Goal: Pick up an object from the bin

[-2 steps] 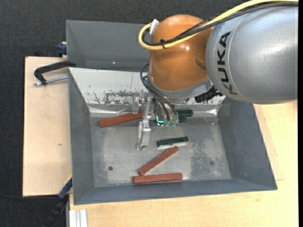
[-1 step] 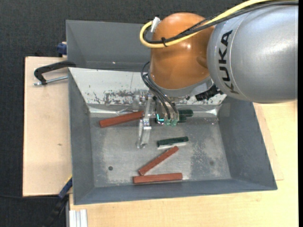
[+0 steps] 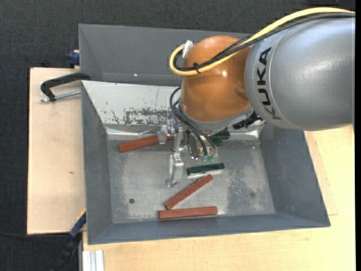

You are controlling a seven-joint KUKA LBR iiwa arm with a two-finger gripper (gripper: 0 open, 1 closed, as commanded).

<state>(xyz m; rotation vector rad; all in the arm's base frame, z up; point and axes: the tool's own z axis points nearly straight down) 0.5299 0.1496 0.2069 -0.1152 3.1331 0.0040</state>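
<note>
- You are at the reach-in step. The end effector point(image 3: 180, 168) hangs low over the middle of the bin point(image 3: 96, 168), close above its floor, and nothing looks lifted yet.
- You cannot tell whether the end effector is spread or pressed together, because the orange cover point(image 3: 211, 78) crowds that part of the view. No thing can be seen gripped.
- Nearest to it is a green strip point(image 3: 206, 166), dark, flat and short, lying just to its right in the middle of the bin. This looks like the probable pick, though that is not certain.
- Just below lies a slanted stick point(image 3: 189, 191), reddish-brown, straight and square-edged, matt like painted wood or plastic.
- Two similar sticks lie in the bin: the lower stick point(image 3: 188, 212) touching its lower end, along the wall at the bottom of the view, and the upper stick point(image 3: 138, 145) by the sloping wall at upper left.
- The bin floor is dull, scuffed grey metal, and the upper wall is shiny and speckled.
- For the next move, you would probably need to settle squarely over one thin piece and close across its narrow side. Such low, hard pieces may slide on smooth metal.
</note>
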